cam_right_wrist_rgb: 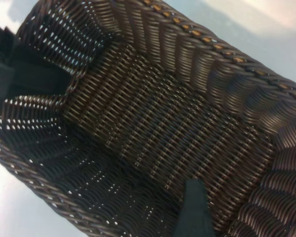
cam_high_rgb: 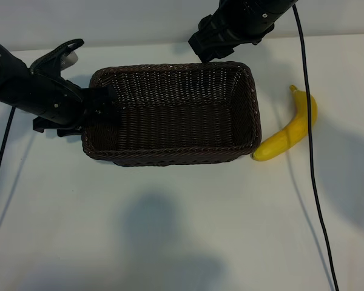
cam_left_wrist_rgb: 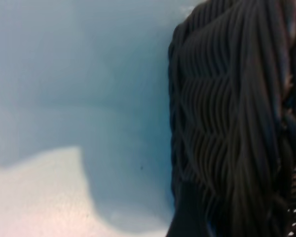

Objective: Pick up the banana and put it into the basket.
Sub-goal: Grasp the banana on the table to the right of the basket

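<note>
Banana point(cam_high_rgb: 289, 128) lies on the table point(cam_high_rgb: 170, 230) at right of frame, its lower tip touching the empty basket point(cam_high_rgb: 246, 109). Nothing is picked up yet. Left gripper point(cam_high_rgb: 97, 106) sits at the basket's left rim, right gripper point(cam_high_rgb: 213, 45) above its top edge; I cannot tell either's opening.

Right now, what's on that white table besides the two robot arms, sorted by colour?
Yellow: 1, the banana, lying outside the basket's right end.
Dark brown: 1, the wicker basket, nothing inside it.
Black: 2, cables trailing across the table.
Total: 4
</note>
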Controlling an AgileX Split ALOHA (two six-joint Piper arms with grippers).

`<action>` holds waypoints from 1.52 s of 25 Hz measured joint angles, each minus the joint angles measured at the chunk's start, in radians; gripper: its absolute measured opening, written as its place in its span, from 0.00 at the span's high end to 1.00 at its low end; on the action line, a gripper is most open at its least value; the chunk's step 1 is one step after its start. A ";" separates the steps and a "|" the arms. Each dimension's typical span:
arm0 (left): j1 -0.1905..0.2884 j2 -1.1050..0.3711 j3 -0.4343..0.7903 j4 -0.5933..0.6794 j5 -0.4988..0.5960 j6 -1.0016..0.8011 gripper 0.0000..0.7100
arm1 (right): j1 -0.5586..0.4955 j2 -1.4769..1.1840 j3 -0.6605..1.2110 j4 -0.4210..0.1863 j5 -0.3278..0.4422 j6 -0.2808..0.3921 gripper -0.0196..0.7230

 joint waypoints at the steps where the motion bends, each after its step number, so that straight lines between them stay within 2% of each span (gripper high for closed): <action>1: 0.000 -0.003 0.000 0.015 0.010 -0.006 0.15 | 0.000 0.000 0.000 0.000 0.001 0.000 0.22; 12: 0.000 -0.150 0.000 0.207 0.070 -0.117 0.16 | 0.000 0.000 0.000 0.000 0.002 0.000 0.22; 20: 0.000 -0.262 0.000 0.236 0.101 -0.115 0.16 | 0.000 0.000 0.000 0.000 0.005 0.000 0.22; 26: 0.000 -0.319 0.000 0.310 0.134 -0.133 0.16 | 0.000 0.000 0.000 -0.001 0.006 0.000 0.22; 34: 0.000 -0.350 0.000 0.317 0.187 -0.098 0.16 | 0.000 0.000 0.000 -0.001 0.006 0.000 0.22; 38: 0.000 -0.379 0.000 0.226 0.209 -0.016 0.16 | 0.000 0.000 0.000 -0.005 0.006 0.000 0.22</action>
